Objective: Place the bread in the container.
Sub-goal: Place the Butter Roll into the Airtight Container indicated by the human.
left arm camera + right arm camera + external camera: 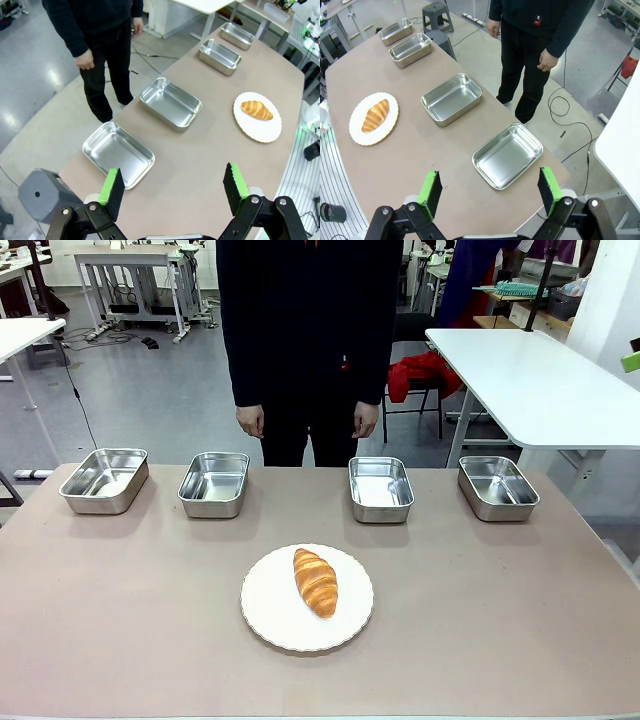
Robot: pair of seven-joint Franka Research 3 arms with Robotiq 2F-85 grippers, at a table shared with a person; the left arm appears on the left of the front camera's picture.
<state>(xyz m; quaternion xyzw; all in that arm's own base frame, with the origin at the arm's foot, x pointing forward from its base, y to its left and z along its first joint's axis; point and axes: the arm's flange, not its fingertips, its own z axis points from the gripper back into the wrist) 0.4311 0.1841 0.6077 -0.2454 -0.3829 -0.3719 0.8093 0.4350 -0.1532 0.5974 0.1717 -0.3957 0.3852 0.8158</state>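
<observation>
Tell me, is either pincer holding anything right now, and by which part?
Nothing is held. The left pincer and the right pincer both stand open and empty; the bread lies untouched on the white plate.

- You have bare table (pixel 120 640) to the left and right of the plate (pixel 262 620), so either side gives a free path to the bread (pixel 315 582).
- A strip of bare table separates the plate from the four pans in a row along the far edge: (pixel 104 480), (pixel 214 483), (pixel 380 488), (pixel 497 487).
- Each pan is empty inside; the widest gap lies between the two middle ones.
- The person (pixel 308 330) stands just behind that gap, hands (pixel 250 421) hanging beyond the table edge.
- Your left gripper (pixel 173 176) and right gripper (pixel 490 182) hang high over the table ends, jaws wide apart.
</observation>
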